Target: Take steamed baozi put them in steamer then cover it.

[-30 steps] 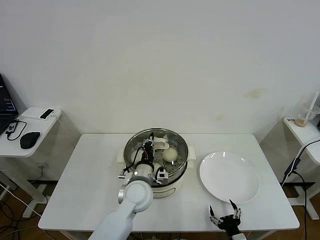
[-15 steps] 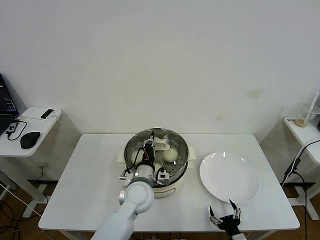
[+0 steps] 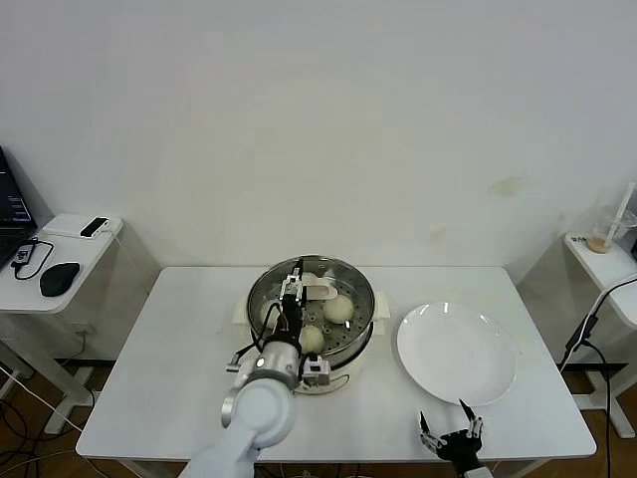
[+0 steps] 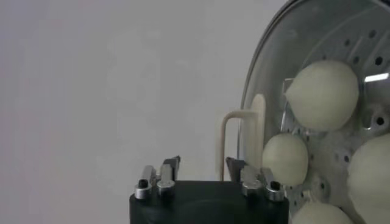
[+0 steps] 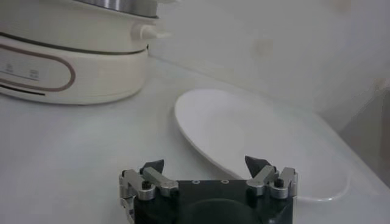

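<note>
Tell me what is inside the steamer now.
Inside the steamer, four baozi lie on the perforated tray. The left gripper, open, hangs over the pot and covers part of one bun in the head view. A glass lid is visible on it.

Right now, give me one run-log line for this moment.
left gripper: open, over steamer | baozi: four in steamer | cover: on steamer | right gripper: open, idle near plate

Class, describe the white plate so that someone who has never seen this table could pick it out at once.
Start at the white table, then find the shiny steamer in its middle. The white plate lies flat just to the steamer's right, with nothing on it. Unlike the steamer, which holds buns, it is flat, glossy and bare.
</note>
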